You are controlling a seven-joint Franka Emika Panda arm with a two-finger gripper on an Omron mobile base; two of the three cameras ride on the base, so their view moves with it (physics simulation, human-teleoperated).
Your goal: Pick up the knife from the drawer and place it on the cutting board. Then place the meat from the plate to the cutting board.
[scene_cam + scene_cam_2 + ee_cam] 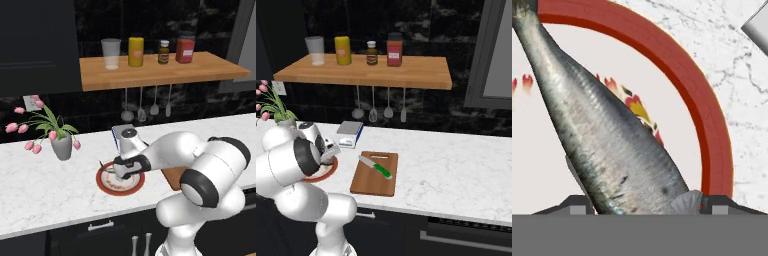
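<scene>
White marble counter (45, 190) w/ black cabinets below, wooden shelf (406, 72) of jars on the back wall. Claw (642, 202) is low over the plate (712, 125), fingers (574, 204) spread wide either side of the meat (607, 145); fish body lies btwn them, but can't tell if pads touch it. Cutting board (376, 175) sits just to the claw's right w/ the knife (376, 167) lying on it. Tulip vase (61, 145) stands off to the claw's left.
</scene>
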